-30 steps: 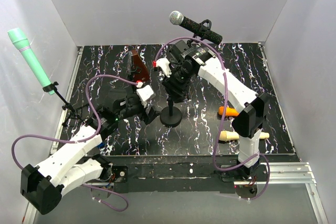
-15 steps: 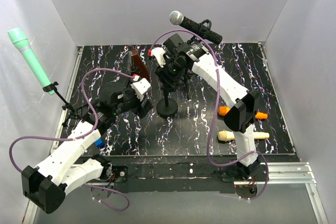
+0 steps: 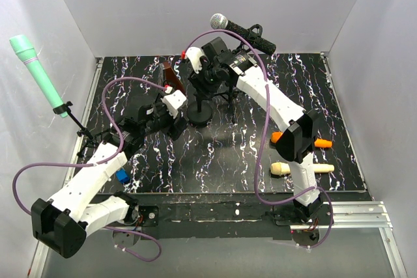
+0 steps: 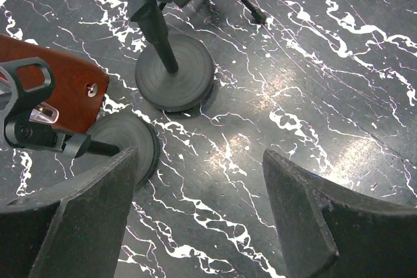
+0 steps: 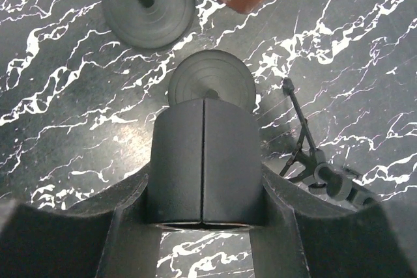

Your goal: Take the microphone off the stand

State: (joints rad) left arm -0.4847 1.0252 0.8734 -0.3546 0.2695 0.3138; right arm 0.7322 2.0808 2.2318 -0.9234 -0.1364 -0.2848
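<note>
The right arm's fingers (image 5: pixel 78 239) are clenched on the round-base stand. The black microphone sits toward the middle of the surface's far edge, apparently not yet off its stand, with its long axis roughly level. The left arm's fingers (image 4: pixel 71 226) hang spread and empty, well up, just to the near-left of the round base. To my eye a straight upward pull would lift the whole round-base stand, and the left arm is the one placed to pin the base.

Now farther back-left, the round-base stand (image 3: pixel 200 116) in the right claw (image 5: pixel 204 180); left claw (image 4: pixel 201 157) seemingly nearer it.
</note>
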